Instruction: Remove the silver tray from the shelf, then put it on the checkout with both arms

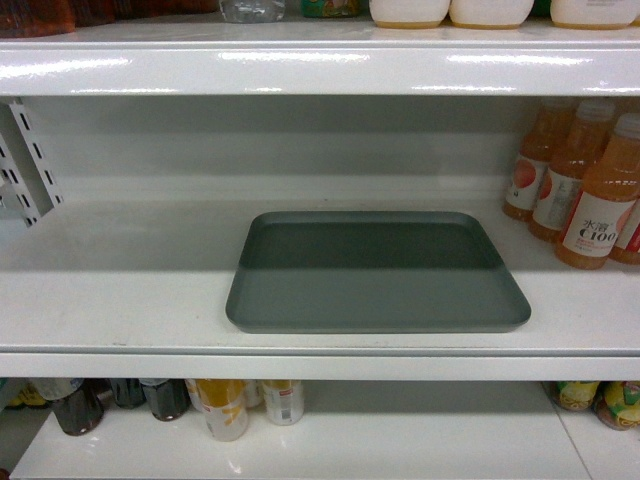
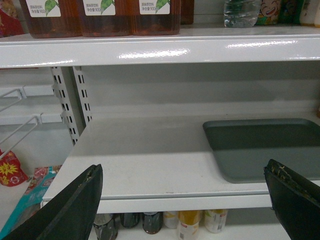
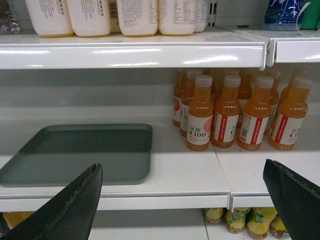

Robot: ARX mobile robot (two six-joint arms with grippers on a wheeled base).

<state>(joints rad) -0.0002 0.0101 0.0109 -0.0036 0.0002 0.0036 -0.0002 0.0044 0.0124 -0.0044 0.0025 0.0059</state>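
The silver tray [image 1: 375, 272] lies flat on the middle white shelf [image 1: 120, 300], dull grey-green with a low rim, its front edge close to the shelf lip. It also shows at the right of the left wrist view [image 2: 265, 147] and at the left of the right wrist view [image 3: 80, 152]. My left gripper [image 2: 182, 200] is open, held in front of the shelf lip, left of the tray. In front of the lip and right of the tray, my right gripper [image 3: 182, 200] also stands open. Neither touches the tray. Neither arm shows in the head view. The checkout is out of view.
Orange juice bottles [image 1: 585, 190] stand on the same shelf just right of the tray, several in rows [image 3: 235, 112]. The upper shelf [image 1: 320, 65] overhangs the tray. A slotted upright [image 2: 70, 100] bounds the shelf's left end. Cans and bottles [image 1: 230, 405] stand on parts of the shelf below.
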